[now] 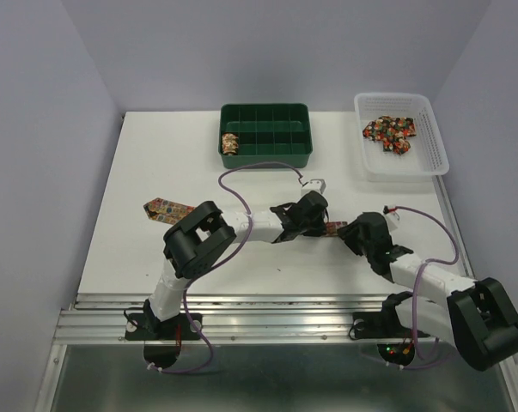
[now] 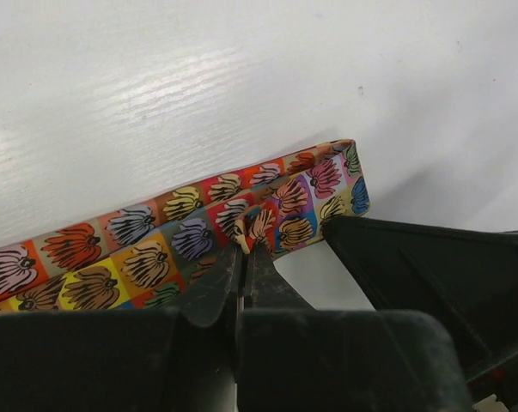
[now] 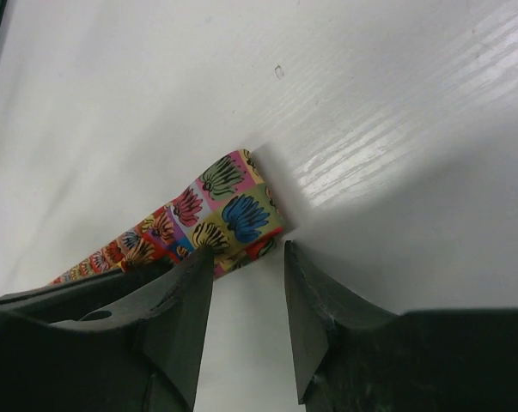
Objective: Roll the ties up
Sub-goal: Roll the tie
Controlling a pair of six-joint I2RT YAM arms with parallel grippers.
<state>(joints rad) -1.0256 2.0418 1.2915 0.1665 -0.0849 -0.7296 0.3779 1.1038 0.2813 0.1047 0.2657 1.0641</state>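
Closed left fingers [image 2: 244, 262] pinch the tie [image 2: 147, 249] edge; right fingers [image 3: 198, 279] open at its folded end. From above, left arm [image 1: 241, 227] hides tie's middle.

Legible text: none in any of the three views. Tie [image 2: 155, 249]: print is fan-shaped picture motifs in coloured squares, with no letters or digits. Green compartment tray [image 1: 267, 160] and white basket [image 1: 436, 142]: walls plain, no label readable. Arm housings: any markings are too small to read from the top view
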